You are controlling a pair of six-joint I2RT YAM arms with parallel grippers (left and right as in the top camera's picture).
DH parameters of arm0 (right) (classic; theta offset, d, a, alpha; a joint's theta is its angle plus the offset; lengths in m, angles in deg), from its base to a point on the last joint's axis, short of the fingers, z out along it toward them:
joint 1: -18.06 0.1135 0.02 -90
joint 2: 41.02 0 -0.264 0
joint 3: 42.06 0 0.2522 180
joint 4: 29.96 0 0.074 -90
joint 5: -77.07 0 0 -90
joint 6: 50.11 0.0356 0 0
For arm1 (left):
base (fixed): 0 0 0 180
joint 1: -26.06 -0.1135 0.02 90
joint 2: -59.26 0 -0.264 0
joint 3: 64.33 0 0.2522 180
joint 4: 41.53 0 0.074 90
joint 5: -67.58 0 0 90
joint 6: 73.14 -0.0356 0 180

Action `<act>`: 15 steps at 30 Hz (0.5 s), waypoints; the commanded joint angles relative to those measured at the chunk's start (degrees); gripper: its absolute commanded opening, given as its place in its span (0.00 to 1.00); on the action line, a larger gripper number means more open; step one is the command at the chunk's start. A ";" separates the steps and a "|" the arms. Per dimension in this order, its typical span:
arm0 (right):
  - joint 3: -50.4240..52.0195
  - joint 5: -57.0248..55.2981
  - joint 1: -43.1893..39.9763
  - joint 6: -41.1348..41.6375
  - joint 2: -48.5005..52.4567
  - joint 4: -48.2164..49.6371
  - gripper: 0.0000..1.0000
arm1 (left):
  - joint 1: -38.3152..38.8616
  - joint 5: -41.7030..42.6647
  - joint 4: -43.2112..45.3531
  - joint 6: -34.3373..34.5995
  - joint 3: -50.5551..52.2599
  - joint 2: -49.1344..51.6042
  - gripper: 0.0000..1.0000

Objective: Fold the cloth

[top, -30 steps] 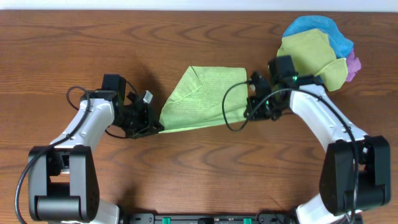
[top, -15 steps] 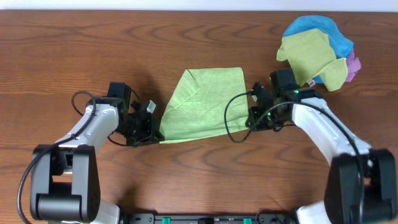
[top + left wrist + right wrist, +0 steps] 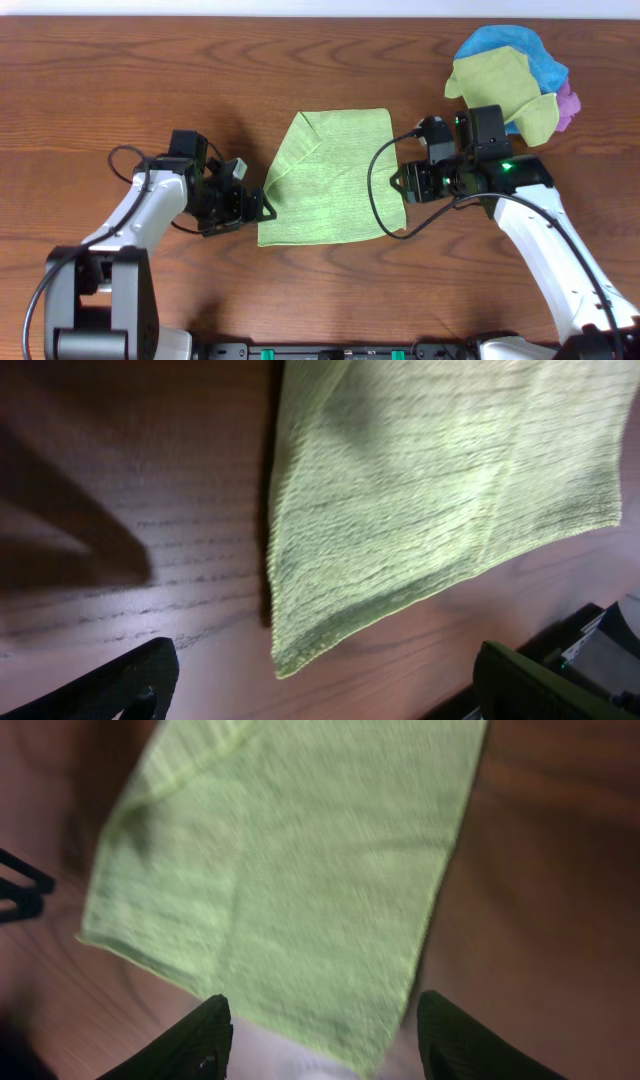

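Note:
The lime-green cloth (image 3: 330, 180) lies flat on the wooden table between my two arms, with a folded flap along its left side. My left gripper (image 3: 262, 205) stands open just beside the cloth's near-left corner and touches nothing. In the left wrist view the cloth (image 3: 420, 490) fills the upper frame, its corner pointing down between the wide-apart fingers of the left gripper (image 3: 320, 685). My right gripper (image 3: 398, 185) is open at the cloth's right edge. In the right wrist view the cloth (image 3: 300, 870) lies ahead of the right gripper (image 3: 325, 1040), its near corner between the fingers, not pinched.
A heap of other cloths sits at the far right: a blue one (image 3: 500, 42), a duller olive one (image 3: 495, 90) and a purple one (image 3: 568, 105). Black cables loop from both arms near the cloth's edges.
Both grippers have opened and let go of the cloth's near corners. The near edge, held up and slanted before, now lies flat and closer to the front. The right arm has drawn back a little.

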 commanded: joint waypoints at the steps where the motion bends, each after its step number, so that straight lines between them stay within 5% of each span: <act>1: 0.09 4.35 0.22 2.89 0.61 3.72 0.60 | -0.24 1.79 1.62 0.92 0.13 -2.75 0.96; 4: 0.09 5.40 1.68 6.40 3.28 10.64 0.60 | 0.13 5.62 4.83 2.82 0.13 -3.08 0.98; 5: 0.09 5.44 2.38 8.15 4.52 13.35 0.60 | 0.46 5.97 5.84 3.41 0.13 -2.97 0.86; 7: 0.09 5.97 4.15 11.43 7.85 19.71 0.60 | 1.46 5.81 7.39 4.72 0.13 -2.97 0.45; 10: 0.07 7.61 6.40 15.39 12.70 28.57 0.60 | 3.43 5.64 9.49 5.25 0.13 -2.93 0.10; 15: -0.35 7.91 9.22 20.94 20.55 40.92 0.60 | 7.28 1.20 12.63 8.98 0.15 -2.89 0.06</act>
